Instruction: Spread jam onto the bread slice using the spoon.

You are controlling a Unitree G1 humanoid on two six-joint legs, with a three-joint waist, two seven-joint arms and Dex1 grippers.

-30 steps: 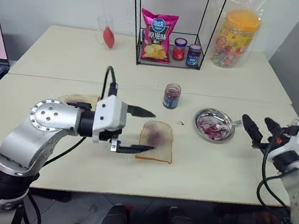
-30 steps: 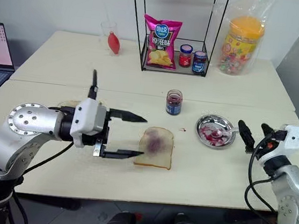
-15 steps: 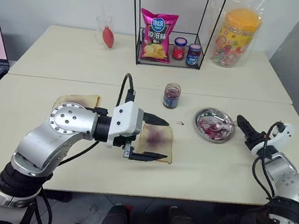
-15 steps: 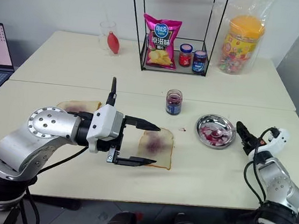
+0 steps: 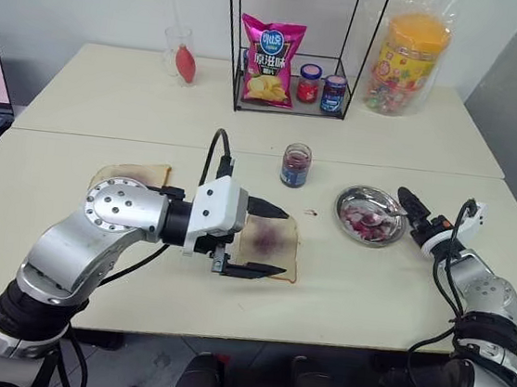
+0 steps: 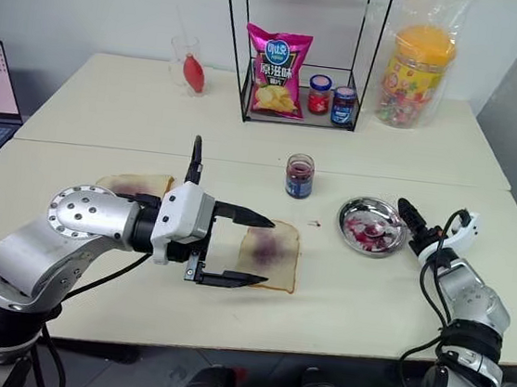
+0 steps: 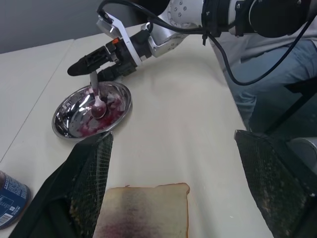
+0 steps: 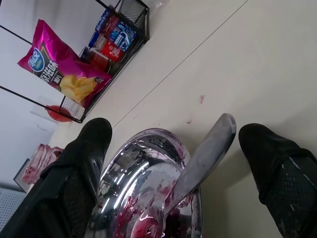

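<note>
Lower centre, the left gripper (image 5: 263, 239) gaped wide and empty around the jam-patched white bread slice (image 5: 269, 244). At right, the open right gripper (image 8: 176, 163) straddled the slim silver spoon (image 8: 200, 161), handle propped on the round steel dish (image 5: 368, 215). A careless close could tip that dish.

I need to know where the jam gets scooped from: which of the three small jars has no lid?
The open jar standing alone on the table, between the wire rack and the bread slice. The other two, the red-labelled jar and the blue-labelled jar, sit capped inside the rack.
</note>
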